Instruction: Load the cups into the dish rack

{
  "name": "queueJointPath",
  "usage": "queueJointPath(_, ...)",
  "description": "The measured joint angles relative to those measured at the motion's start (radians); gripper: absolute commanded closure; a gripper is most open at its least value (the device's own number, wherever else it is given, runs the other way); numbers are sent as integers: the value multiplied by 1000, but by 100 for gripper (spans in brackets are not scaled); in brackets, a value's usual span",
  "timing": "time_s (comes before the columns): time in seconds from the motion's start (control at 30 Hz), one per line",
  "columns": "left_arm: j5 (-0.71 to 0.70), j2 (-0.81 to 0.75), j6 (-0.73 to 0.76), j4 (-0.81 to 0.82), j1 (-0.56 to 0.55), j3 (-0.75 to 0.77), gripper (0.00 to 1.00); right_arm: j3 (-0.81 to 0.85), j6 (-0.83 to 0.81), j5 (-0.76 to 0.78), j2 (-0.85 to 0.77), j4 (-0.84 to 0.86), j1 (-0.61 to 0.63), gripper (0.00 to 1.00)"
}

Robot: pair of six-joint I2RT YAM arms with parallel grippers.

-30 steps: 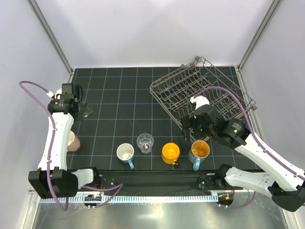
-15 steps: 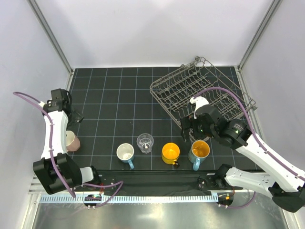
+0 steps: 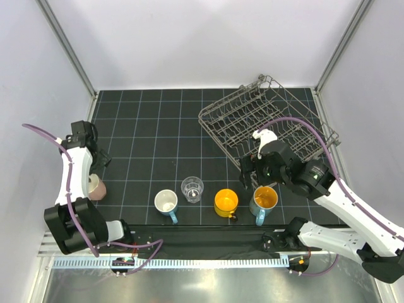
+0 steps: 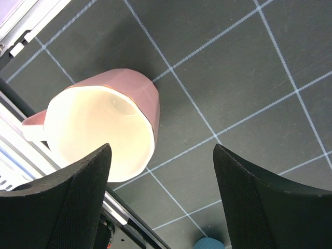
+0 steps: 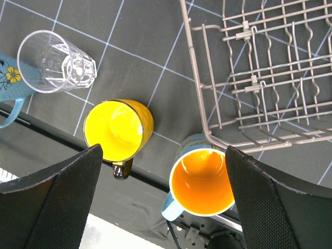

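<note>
The left gripper (image 4: 162,155), wide open, hangs over the round pink cup (image 4: 98,129) at the black mat's (image 4: 249,78) edge, and the right gripper (image 5: 163,150), also wide, over the blue orange-inside mug (image 5: 201,181) beside the grey wire dish rack (image 3: 252,120).

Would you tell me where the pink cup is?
Top view: the pink cup stands far left, beside the left arm, left of the white-inside mug.

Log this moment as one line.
left gripper open near pink cup | right gripper open near orange-lined blue mug | dish rack empty

Flat black mat (image 3: 158,126), ruled in white grid lines, spreads wide; plain white panel walls (image 3: 202,38) box it in.
</note>
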Motion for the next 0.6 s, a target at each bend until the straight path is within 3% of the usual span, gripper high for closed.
queueJointPath(0.13,-8,2,-3,5,0,-14,24,-24,0,-1,-11,7,0,0)
queueJointPath(0.43,-20,46,-21,50,0,-65,38,-37,-7,3,-16,7,0,0)
queueJointPath(0.6,-32,50,-24,70,0,-96,56,-37,-11,8,-33,7,0,0)
